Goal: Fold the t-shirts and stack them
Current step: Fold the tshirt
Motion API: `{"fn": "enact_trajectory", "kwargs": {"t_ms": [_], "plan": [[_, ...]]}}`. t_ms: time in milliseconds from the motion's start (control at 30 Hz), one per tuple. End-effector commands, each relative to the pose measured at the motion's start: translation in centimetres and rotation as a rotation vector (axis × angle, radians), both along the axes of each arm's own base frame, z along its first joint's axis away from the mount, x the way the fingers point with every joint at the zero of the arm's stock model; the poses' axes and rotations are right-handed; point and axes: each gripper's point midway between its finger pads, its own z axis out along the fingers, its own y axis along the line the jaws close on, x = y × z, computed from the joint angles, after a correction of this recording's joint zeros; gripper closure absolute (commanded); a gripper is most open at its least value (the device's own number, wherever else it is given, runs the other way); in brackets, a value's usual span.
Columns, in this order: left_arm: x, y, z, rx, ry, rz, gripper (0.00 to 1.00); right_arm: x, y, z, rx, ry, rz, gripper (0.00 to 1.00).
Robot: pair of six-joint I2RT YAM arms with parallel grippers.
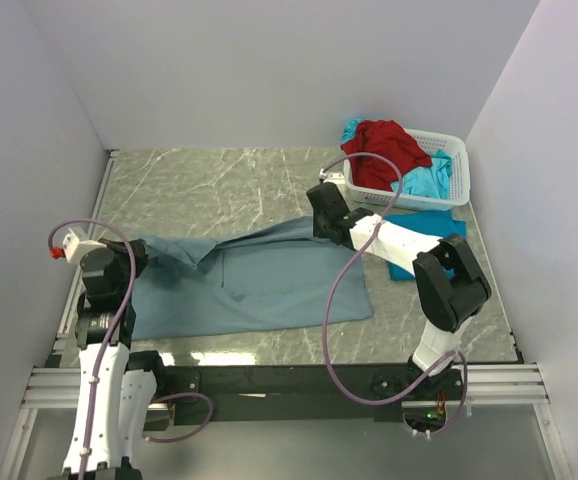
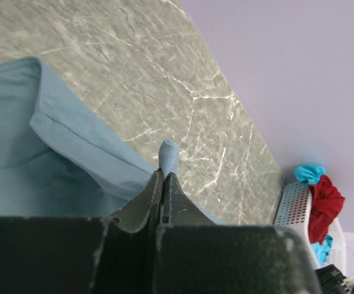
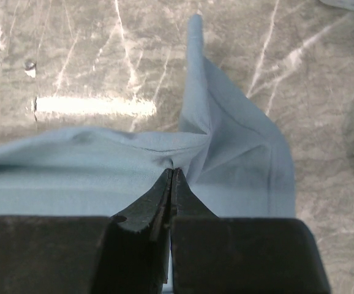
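Note:
The large grey-blue t-shirt (image 1: 259, 285) lies spread on the marble table. My left gripper (image 1: 141, 250) is shut on its left end; in the left wrist view (image 2: 163, 175) a nub of the cloth (image 2: 168, 156) sticks out past the closed tips. My right gripper (image 1: 319, 218) is shut on the shirt's far right edge; in the right wrist view (image 3: 171, 172) the cloth (image 3: 226, 153) puckers at the tips. A red t-shirt (image 1: 382, 148) and a turquoise t-shirt (image 1: 427, 182) lie in the white basket (image 1: 456, 152).
The basket stands at the back right corner, also seen in the left wrist view (image 2: 290, 205). A flat turquoise-blue cloth (image 1: 424, 220) lies on the table under my right arm. Walls close the table on three sides. A metal rail (image 1: 269, 385) runs along the near edge.

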Motion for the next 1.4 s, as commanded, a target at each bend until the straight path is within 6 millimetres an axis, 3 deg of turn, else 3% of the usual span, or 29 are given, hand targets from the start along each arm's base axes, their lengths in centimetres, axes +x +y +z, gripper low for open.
{"fn": "enact_trajectory", "kwargs": {"t_ms": [0, 367, 533, 700, 900, 933, 1033, 1067, 1100, 1133, 1233, 1367], "plan": [[-1.1, 0.2, -0.4, -0.026, 0.013, 0.033, 1.00, 0.2, -0.2, 2.7, 0.037, -0.086, -0.025, 1.00], [-5.6, -0.1, -5.0, -0.140, 0.166, 0.108, 1.00, -1.7, -0.9, 1.0, 0.046, -0.065, -0.023, 1.00], [-7.1, -0.3, -4.3, -0.209, 0.143, 0.153, 1.00, -3.2, -1.7, 0.3, 0.049, -0.053, -0.031, 1.00], [-8.4, -1.3, -6.3, -0.277, 0.313, 0.155, 1.00, -3.6, -2.1, 0.6, 0.048, -0.059, -0.039, 1.00], [-10.6, -1.5, -5.8, -0.262, 0.407, 0.154, 0.98, -4.2, -2.2, 0.1, 0.054, -0.041, -0.038, 1.00], [-11.2, -1.7, -6.0, -0.257, 0.435, 0.144, 0.95, -4.3, -2.3, 0.0, 0.055, -0.039, -0.043, 0.99], [-12.9, -2.3, -6.7, -0.246, 0.532, 0.110, 0.62, -4.9, -2.8, -0.2, 0.056, -0.032, -0.057, 0.94], [-13.0, -2.5, -6.7, -0.217, 0.544, 0.073, 0.34, -5.1, -2.8, -0.1, 0.060, -0.032, -0.056, 0.91], [-13.0, -2.6, -5.9, -0.220, 0.534, 0.073, 0.28, -5.4, -3.0, -0.3, 0.058, -0.027, -0.059, 0.88], [-13.3, -2.2, -5.6, -0.215, 0.538, 0.095, 0.10, -5.6, -3.1, -0.1, 0.068, -0.030, -0.067, 0.76], [-13.4, -1.0, -3.6, -0.160, 0.492, 0.137, 0.05, -6.3, -3.6, 0.6, 0.082, -0.045, -0.080, 0.54], [-10.9, -1.4, -1.6, -0.169, 0.366, 0.095, 0.01, -6.8, -4.5, 2.7, 0.103, -0.093, -0.103, 0.34]]}}
